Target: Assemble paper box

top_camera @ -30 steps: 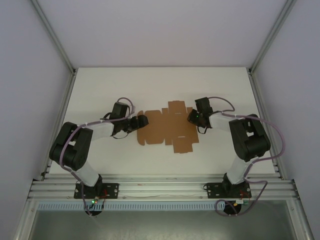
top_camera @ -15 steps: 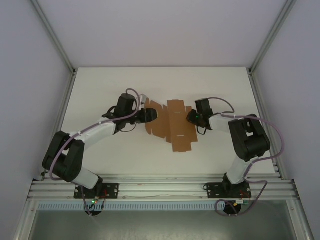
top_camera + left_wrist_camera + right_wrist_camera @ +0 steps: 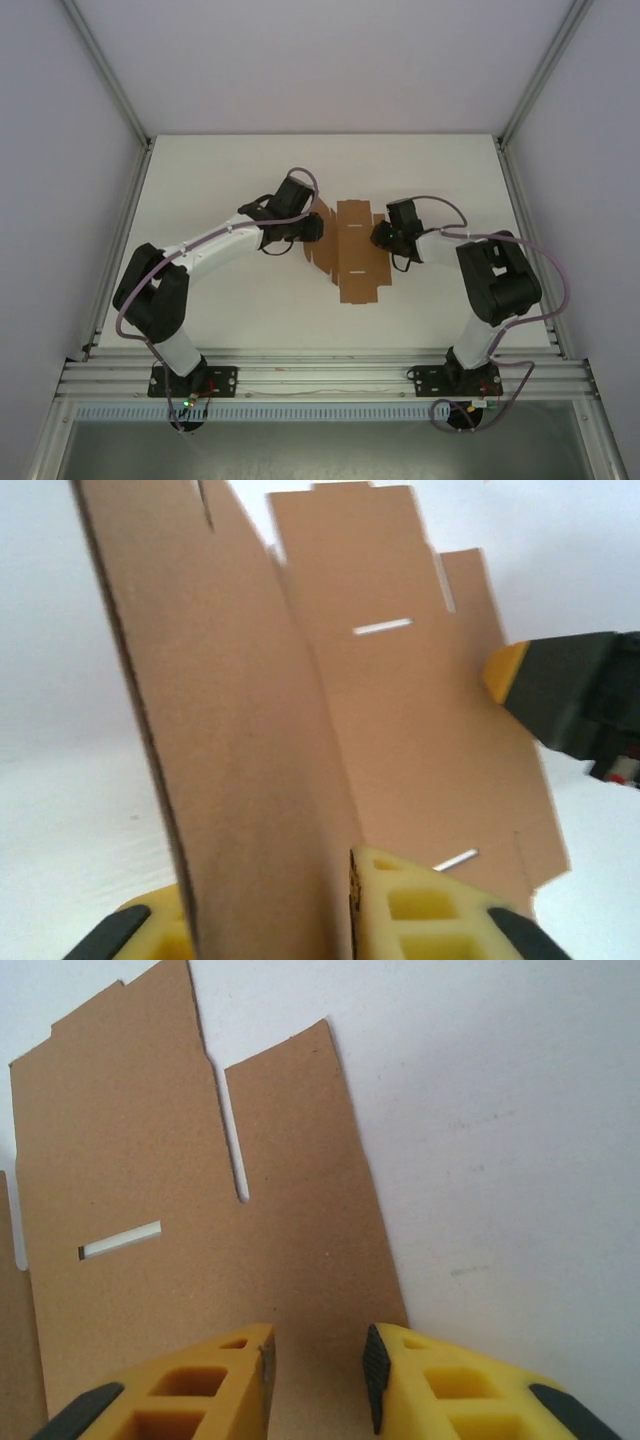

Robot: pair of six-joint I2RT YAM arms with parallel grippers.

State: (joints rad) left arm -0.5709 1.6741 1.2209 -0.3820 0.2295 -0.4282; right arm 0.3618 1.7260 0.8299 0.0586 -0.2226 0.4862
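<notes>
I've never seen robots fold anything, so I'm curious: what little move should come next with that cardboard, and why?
Probably the left gripper should tip the panel it pinches over toward the middle of the cardboard sheet. That panel stands upright between its fingers, the rest lies flat, and the right gripper sits open over the right-hand flap, seemingly placed to steady it.

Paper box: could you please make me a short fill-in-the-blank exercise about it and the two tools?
The left tool clamps a part of the paper box that is folded ____ off the table. The right tool has its jaws ____. Beneath the right tool, the paper box lies ____ on the table.
Missing words: up; open; flat.
</notes>
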